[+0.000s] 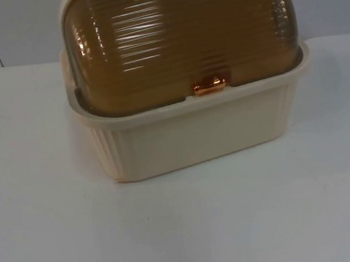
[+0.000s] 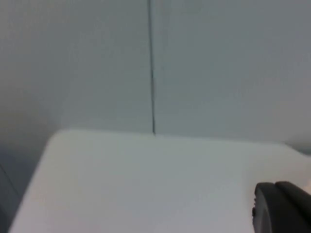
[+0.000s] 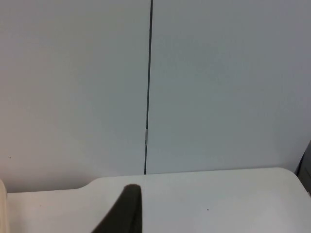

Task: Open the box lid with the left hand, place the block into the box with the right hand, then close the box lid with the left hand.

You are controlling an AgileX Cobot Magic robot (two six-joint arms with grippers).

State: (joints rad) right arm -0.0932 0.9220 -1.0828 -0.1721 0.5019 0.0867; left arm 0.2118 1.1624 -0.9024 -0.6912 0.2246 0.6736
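Grey partition wall [image 1: 22, 28] behind a white bench [image 1: 184, 229]. Cream ribbed box [image 1: 194, 135] sits at bench's far middle, its amber see-thru domed lid [image 1: 178, 38] shut, small copper latch [image 1: 209, 85] at front. Left pincer [image 2: 282, 208] and right pincer [image 3: 124, 211] wait over bare bench facing wall; left is closed, can't tell if right is open or closed.

Bkgd inventory for you: white table top [image 1: 61, 241], matte, plain, w/ soft even light and a faint shadow at centre. Behind it you've got the grey partition wall [image 3: 218, 82], flat panels. Dark vertical panel seam [image 3: 148, 87] runs down to the table's far edge. Table corners look rounded.
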